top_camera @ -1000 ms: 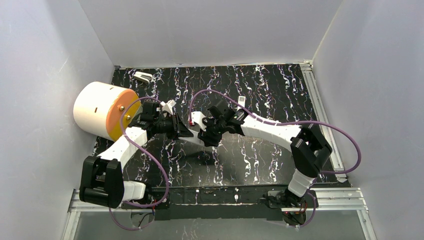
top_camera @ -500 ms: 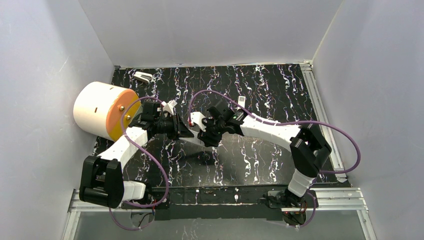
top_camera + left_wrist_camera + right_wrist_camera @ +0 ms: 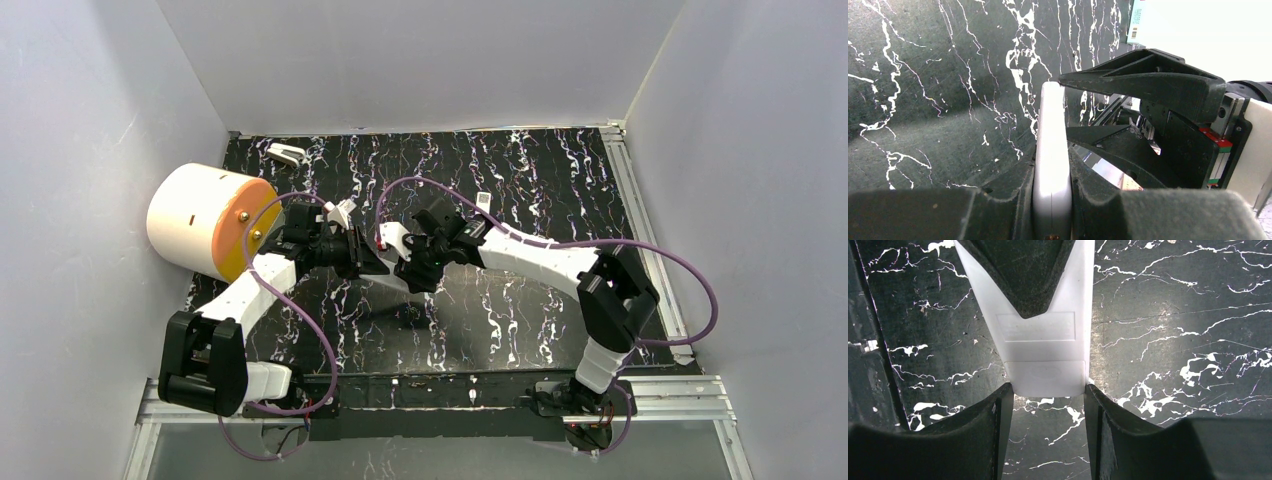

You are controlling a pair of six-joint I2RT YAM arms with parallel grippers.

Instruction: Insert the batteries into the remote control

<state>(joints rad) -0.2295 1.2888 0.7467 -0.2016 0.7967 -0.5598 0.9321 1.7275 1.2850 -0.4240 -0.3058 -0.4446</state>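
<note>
The white remote control [image 3: 1052,150] is held edge-on in my left gripper [image 3: 1052,167], which is shut on it above the table. In the right wrist view the remote's flat back [image 3: 1040,347] shows a recessed cover panel. My right gripper [image 3: 1045,390] has its two fingertips pressed against both side edges of the remote's near end. One left finger [image 3: 1023,275] overlaps the remote's far part. From above, the left gripper [image 3: 368,262] and right gripper [image 3: 408,268] meet mid-table. No orange-red batteries are in view.
A big white cylinder with an orange end [image 3: 205,222] lies at the left wall. Small white pieces lie at the back left [image 3: 287,153] and behind the right wrist [image 3: 483,203]. Purple cables loop over both arms.
The right elbow has shifted slightly to the left, but the right gripper has stayed in place. The left arm and the remote have hardly moved.
</note>
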